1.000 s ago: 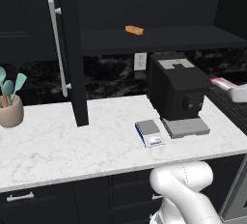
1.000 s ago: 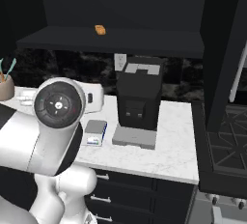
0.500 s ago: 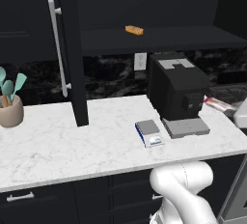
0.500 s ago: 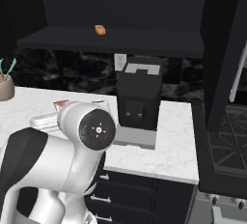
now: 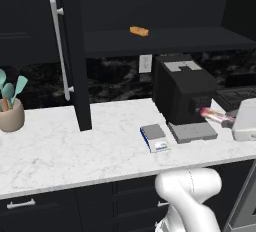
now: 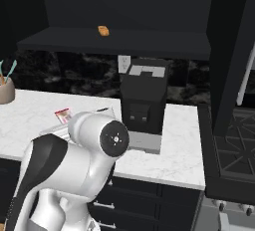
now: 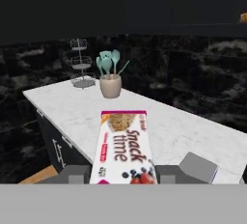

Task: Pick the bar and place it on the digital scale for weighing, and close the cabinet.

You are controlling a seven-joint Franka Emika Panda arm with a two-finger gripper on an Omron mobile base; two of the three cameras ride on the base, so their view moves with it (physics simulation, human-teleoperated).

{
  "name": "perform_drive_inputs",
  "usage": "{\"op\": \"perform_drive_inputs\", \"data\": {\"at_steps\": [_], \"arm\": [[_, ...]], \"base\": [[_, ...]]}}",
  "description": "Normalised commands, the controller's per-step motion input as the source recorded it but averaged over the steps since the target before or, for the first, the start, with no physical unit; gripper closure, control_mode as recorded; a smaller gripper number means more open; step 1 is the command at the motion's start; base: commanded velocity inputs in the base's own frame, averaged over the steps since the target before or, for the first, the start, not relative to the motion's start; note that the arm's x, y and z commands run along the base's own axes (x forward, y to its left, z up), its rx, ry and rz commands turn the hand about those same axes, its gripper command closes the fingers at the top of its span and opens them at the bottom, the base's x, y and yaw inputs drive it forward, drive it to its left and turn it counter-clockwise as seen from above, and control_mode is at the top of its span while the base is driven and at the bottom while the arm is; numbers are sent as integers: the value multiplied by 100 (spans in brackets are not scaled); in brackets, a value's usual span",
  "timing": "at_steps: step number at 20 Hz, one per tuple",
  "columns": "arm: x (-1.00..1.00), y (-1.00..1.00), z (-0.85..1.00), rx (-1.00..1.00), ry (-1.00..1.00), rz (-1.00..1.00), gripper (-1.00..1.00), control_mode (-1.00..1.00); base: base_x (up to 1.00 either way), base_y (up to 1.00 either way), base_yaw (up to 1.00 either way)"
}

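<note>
One bar (image 7: pixel 123 146) sits clamped in the end effector (image 7: pixel 123 177), its two dark fingertips (image 7: pixel 72 175) narrowed against the wrapper's long edges. In the hand view the wrapper is white down the middle with pink-magenta borders, dark red lettering reading "Snack time", a patch of grainy oat texture at the far end and small berries at the near end. It is flat, rectangular and slim.

From the left base view the bar (image 5: pixel 216 116) appears as a pink strip held in the air just in front of the black machine (image 5: pixel 182 93), above that machine's grey tray (image 5: pixel 192 132) and off to the right of the digital scale (image 5: pixel 154 137). The scale, with grey top plate, blue body and white display strip, rests on the white marble surface (image 5: pixel 75 151) just left of the machine's tray, and nothing lies on it.

Left of the machine, the cabinet (image 5: pixel 70 51) door stands swung out, its long silver handle (image 5: pixel 60 46) facing the camera. An orange-brown bar (image 5: pixel 139 31) lies on the dark shelf above and left of the machine. A beige utensil pot (image 5: pixel 11 113) with teal tools stands far left of the machine on the surface.
</note>
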Motion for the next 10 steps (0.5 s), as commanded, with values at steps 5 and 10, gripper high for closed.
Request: {"op": "perform_drive_inputs", "data": {"at_steps": [5, 10], "arm": [[45, 45, -28, 0, 0, 0, 100, -100], [55, 47, -31, 0, 0, -2, 100, -100]], "base": [[0, 0, 0], [0, 0, 0]]}}
